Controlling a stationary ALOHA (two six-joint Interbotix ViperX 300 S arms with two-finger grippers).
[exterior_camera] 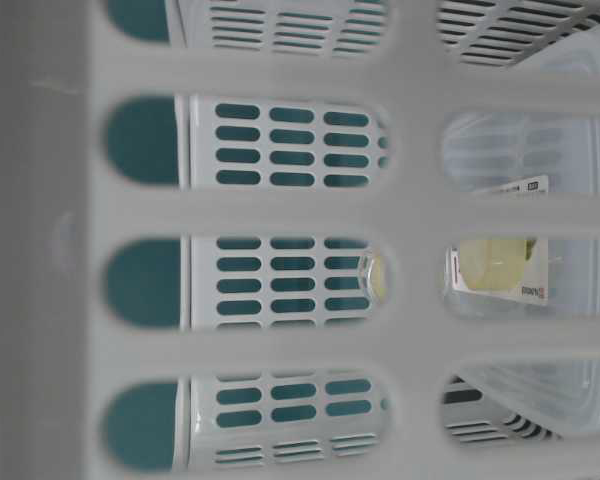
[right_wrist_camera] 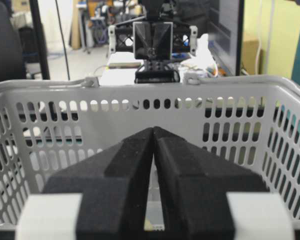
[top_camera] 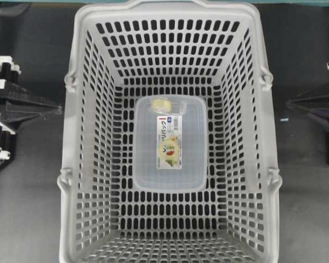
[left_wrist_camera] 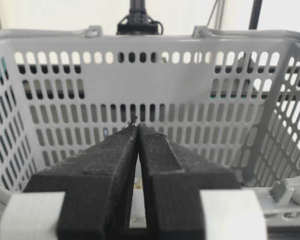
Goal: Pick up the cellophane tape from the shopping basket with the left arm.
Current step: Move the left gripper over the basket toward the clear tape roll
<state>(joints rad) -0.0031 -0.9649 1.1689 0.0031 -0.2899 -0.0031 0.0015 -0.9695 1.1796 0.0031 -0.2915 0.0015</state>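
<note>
The shopping basket (top_camera: 71,164) fills the middle of the overhead view, a light grey tub of slotted walls, and on its floor lies a clear box (top_camera: 192,164) with a red-and-white label (flat, lid up). On that box's far end rests the cellophane tape (top_camera: 165,104) — a small cream roll in clear wrap, well apart from me. My left gripper (left_wrist_camera: 137,127) sits pinched together on nothing outside the basket's left wall, and my right gripper (right_wrist_camera: 153,130) — likewise closed and empty — waits off the right wall.

left hand (left_wrist_camera: 138,129) closed, empty — level | right hand (right_wrist_camera: 154,131) closed, empty — level
</note>
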